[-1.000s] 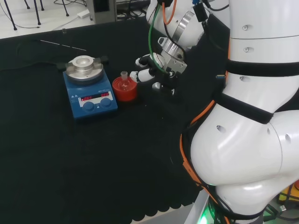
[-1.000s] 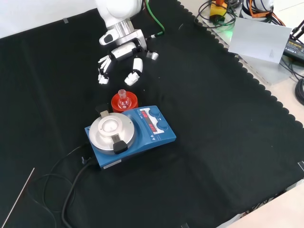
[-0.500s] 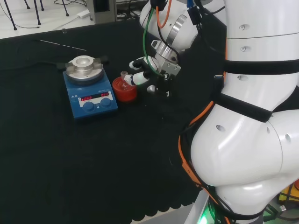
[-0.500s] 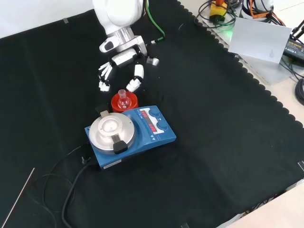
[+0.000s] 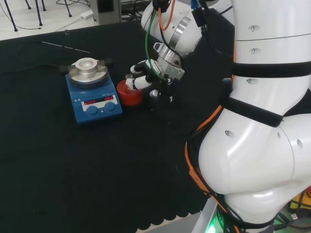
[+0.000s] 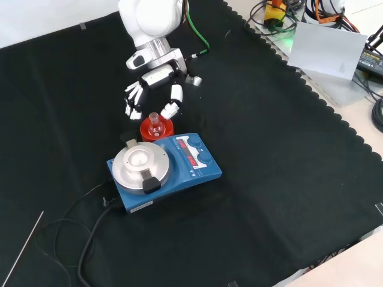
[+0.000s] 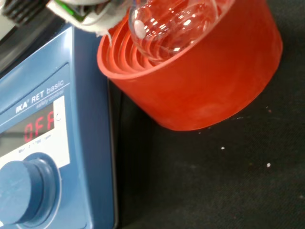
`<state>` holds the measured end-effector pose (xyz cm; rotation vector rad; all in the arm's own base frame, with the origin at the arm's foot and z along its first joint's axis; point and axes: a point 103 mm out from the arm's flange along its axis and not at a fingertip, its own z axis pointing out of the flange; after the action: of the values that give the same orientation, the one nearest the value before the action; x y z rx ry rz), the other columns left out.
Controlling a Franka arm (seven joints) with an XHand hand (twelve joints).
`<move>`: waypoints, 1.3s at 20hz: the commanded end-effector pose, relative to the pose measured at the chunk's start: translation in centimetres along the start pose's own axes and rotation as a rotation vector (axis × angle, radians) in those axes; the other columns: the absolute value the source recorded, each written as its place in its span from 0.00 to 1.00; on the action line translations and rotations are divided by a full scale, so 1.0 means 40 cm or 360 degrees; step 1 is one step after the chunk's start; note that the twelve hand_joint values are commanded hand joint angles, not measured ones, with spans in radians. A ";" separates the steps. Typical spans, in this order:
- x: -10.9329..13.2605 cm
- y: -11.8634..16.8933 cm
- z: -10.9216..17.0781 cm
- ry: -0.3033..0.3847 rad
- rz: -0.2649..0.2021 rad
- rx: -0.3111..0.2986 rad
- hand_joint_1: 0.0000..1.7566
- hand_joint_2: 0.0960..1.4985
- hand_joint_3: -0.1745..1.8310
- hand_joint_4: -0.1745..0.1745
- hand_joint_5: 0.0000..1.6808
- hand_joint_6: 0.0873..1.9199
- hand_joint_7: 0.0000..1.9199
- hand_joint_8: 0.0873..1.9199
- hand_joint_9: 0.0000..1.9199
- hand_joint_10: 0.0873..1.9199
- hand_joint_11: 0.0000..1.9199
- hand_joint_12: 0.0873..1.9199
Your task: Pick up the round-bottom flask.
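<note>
- The flask (image 6: 155, 122) sits upright in a red ribbed stand (image 6: 158, 131) on the black cloth (image 6: 269, 179), its short neck pointing straight up; in the wrist view its clear round bulb (image 7: 174, 21) rests in the stand's stepped bowl (image 7: 200, 81).
- The stand is just beside the blue hotplate (image 6: 164, 167): in the front view it stands behind the plate's upper edge, in the head view to the right of the plate (image 5: 93, 97).
- The hand (image 6: 152, 89) hangs just past the stand on the side away from the hotplate. In the front view the flask lies directly below the hand, toward the camera; in the head view the hand (image 5: 146, 77) is to the flask's right and slightly above it.
- The flask's long axis is vertical, so I judge the neck to be the part to take, reached sideways from the hand's side.
- The fingers (image 6: 133, 101) are spread apart and lightly bent, pointing down toward the cloth, with the thumb (image 6: 172, 107) set apart from them; they hold nothing.
- In the front view the neck stands in line with the gap between fingers and thumb, with the thumb tip near the neck. Whether anything touches the glass cannot be told.
- The palm faces the flask, the wrist tilted down from the white arm (image 6: 149, 24) above.
- A likely risk: the hotplate stands close beside the stand, leaving little room on that side.
</note>
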<state>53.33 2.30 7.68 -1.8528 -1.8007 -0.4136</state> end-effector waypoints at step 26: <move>0.017 0.012 0.004 -0.0024 -0.0005 -0.0025 0.49 0.36 0.43 0.51 0.39 0.29 0.17 0.27 0.21 0.27 0.00 0.67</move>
<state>53.79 3.06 7.88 -1.8653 -1.8176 -0.4165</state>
